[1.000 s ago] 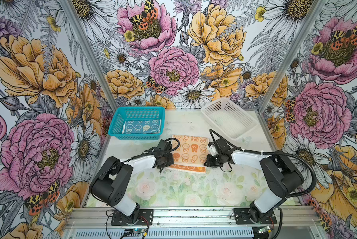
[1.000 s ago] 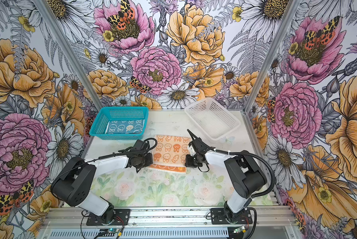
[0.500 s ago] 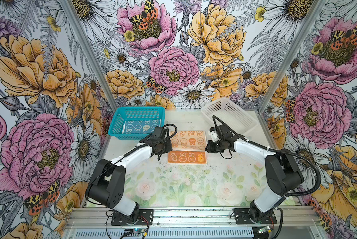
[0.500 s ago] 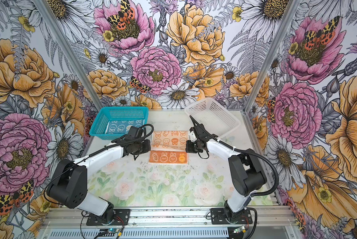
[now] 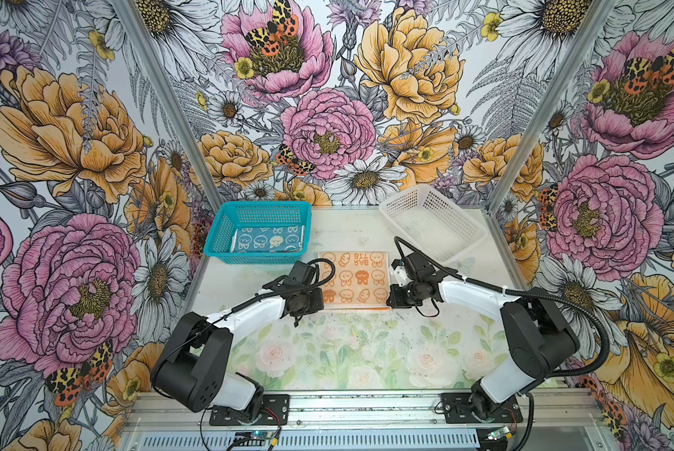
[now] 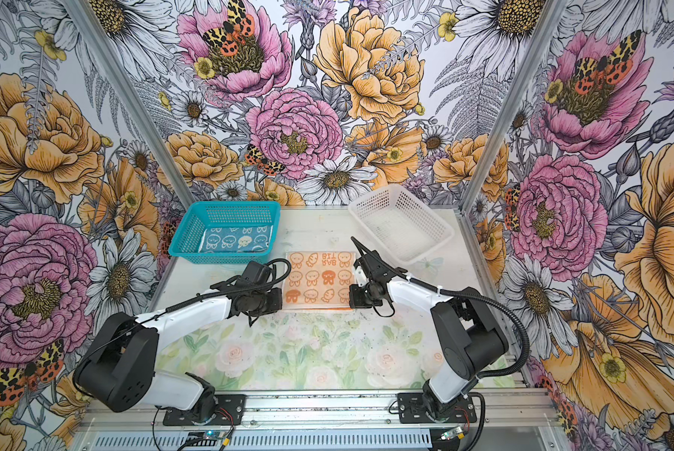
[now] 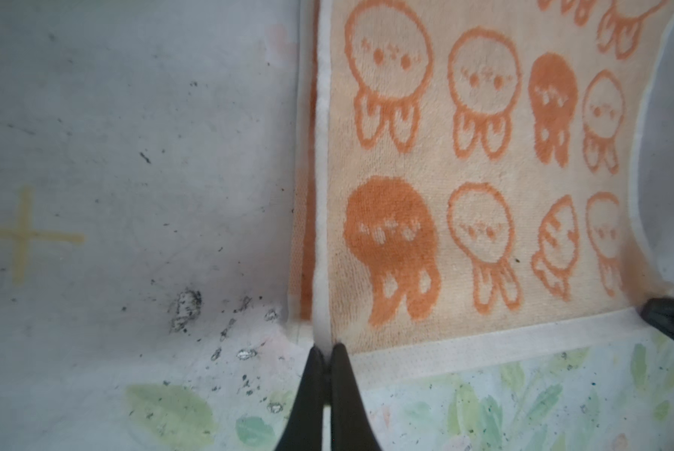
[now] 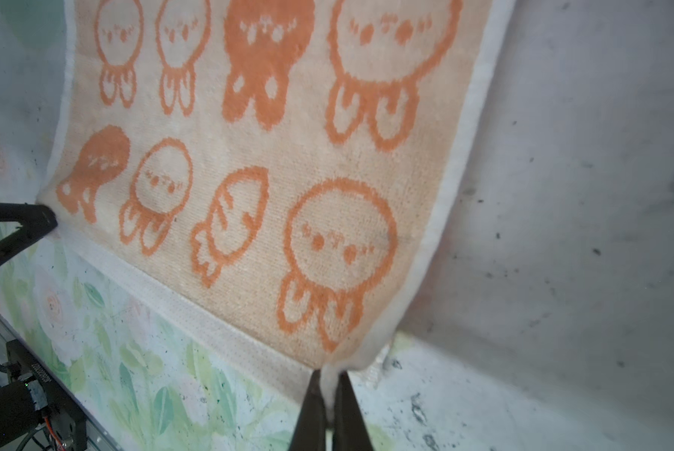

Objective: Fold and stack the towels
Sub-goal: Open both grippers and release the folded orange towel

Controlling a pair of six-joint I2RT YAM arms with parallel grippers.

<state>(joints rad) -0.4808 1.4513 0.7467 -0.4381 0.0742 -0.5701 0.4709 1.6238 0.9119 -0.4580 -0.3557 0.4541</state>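
upside-down "rab bit" on peach towel [image 5: 354, 279]

A second ago the left jaws and right jaws sit at the near corners of the peach towel [image 5: 353, 279], which reaches closer to the near edge of the surface [image 5: 327, 351]. Half a second ago they are further away, and a broad darker orange band shows along the towel's near part. Now they are nearer again, the pale face covers the top, and the darker orange layer [image 7: 307, 242] shows only as a thin edge.
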